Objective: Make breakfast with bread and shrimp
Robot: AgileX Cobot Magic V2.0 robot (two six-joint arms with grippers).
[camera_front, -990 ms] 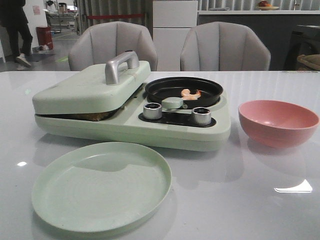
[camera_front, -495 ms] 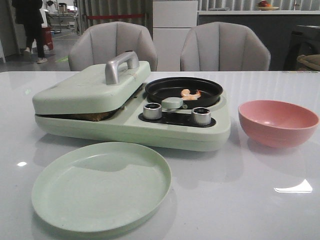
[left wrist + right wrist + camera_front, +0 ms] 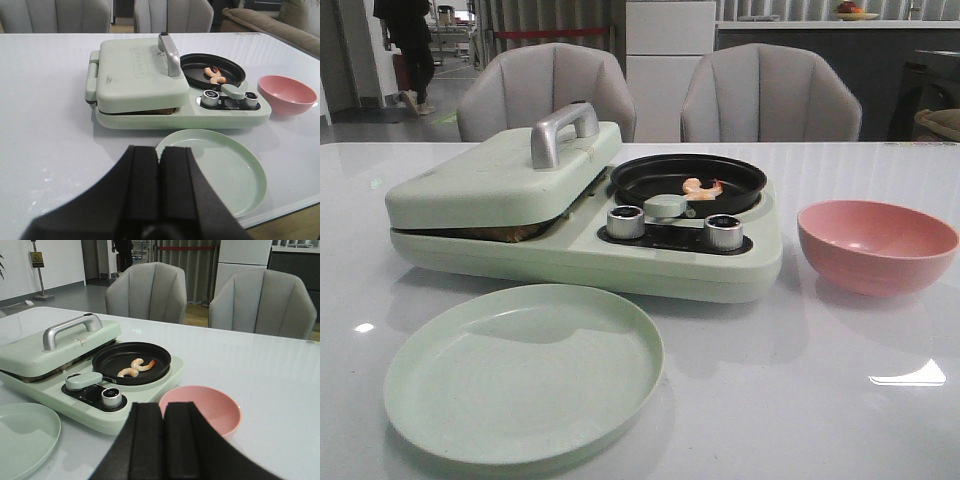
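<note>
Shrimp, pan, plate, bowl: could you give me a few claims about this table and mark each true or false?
1. The shrimp lie in the black pan. True.
2. The green plate holds bread. False: it is bare.
3. The grill lid is down. True; something brown shows under its edge.
4. The pink bowl is full of shrimp. False: nothing shows in it.
5. The left gripper holds the lid handle. False: it is shut on nothing, away from the cooker.

Curled orange-pink shrimp [image 3: 701, 186] in black pan; browned bread [image 3: 159, 110] edge under closed lid.
</note>
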